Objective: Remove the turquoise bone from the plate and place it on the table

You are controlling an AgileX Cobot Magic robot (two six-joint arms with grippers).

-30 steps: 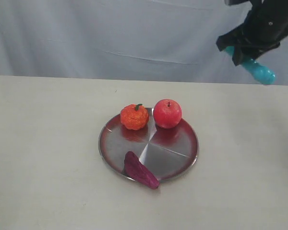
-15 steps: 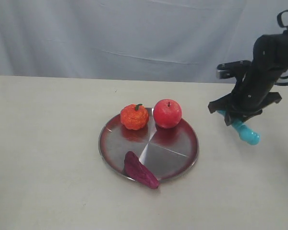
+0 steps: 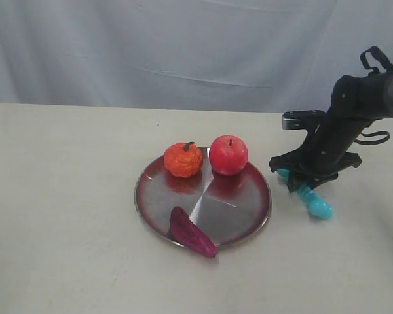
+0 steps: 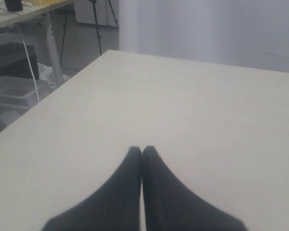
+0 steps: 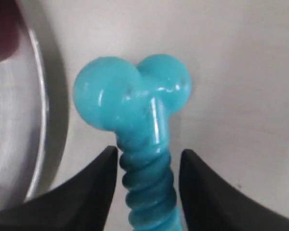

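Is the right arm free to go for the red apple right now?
Probably not yet: the right gripper is shut on the turquoise bone beside the plate. The red apple itself stands unobstructed on that side.

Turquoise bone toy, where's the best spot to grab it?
The ribbed middle shaft of the turquoise rubber bone, squeezed from both sides, coming from above. It is thinner than the knobbed ends, which stop slipping. The right tool grips it exactly there.

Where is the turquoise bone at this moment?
Right side of the exterior view: the turquoise bone is off the plate, held in the right gripper just beyond the plate's right rim, low over the table.
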